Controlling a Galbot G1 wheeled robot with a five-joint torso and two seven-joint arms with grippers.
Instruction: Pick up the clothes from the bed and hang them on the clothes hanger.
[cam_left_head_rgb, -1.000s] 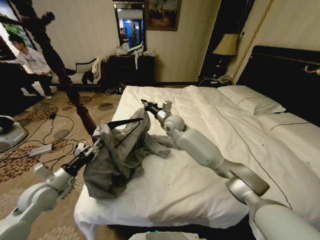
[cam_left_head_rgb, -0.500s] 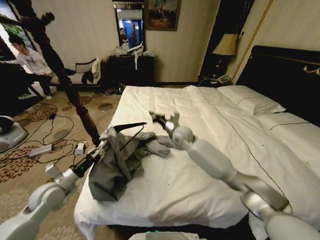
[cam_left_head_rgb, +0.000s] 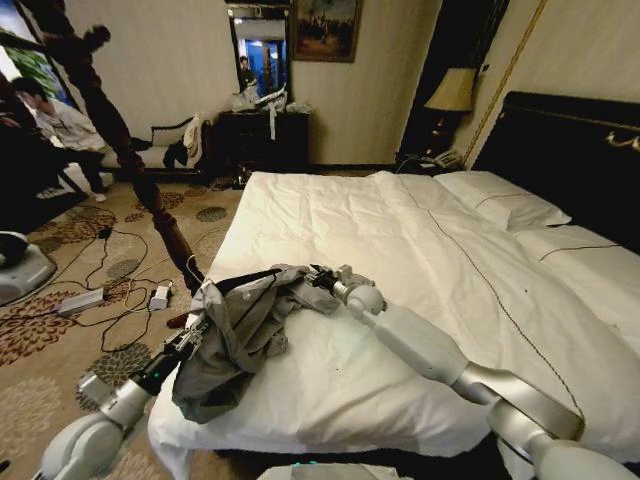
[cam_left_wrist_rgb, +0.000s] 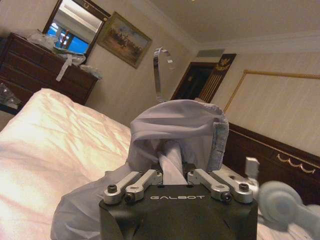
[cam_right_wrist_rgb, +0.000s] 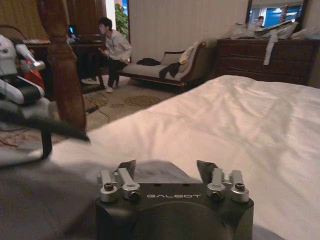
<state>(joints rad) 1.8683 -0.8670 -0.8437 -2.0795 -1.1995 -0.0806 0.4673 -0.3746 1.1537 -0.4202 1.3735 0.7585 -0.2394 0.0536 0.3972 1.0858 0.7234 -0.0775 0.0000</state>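
The grey clothes (cam_left_head_rgb: 238, 325) hang in a crumpled bunch at the front left corner of the bed (cam_left_head_rgb: 400, 230). They drape over the black clothes hanger (cam_left_head_rgb: 250, 279). My left gripper (cam_left_head_rgb: 193, 338) is just off the bed's left edge, shut on the hanger through the cloth. In the left wrist view the clothes (cam_left_wrist_rgb: 175, 130) bulge above my left gripper (cam_left_wrist_rgb: 172, 176), and the silver hook (cam_left_wrist_rgb: 159, 70) sticks up behind them. My right gripper (cam_left_head_rgb: 320, 277) is low above the bed at the right edge of the clothes. It stands open (cam_right_wrist_rgb: 167, 167) over the clothes (cam_right_wrist_rgb: 55, 200), near the hanger bar (cam_right_wrist_rgb: 45, 125).
The dark wooden coat stand (cam_left_head_rgb: 140, 180) leans beside the bed's left side, its post (cam_right_wrist_rgb: 62, 65) close to the hanger. Cables and a power strip (cam_left_head_rgb: 80, 300) lie on the patterned carpet. White duvet stretches right toward the black headboard (cam_left_head_rgb: 570, 150).
Both arms have come down. The hanger with the clothes has sunk from above the bed onto its front left corner, and my right gripper has dropped to the cloth's edge.
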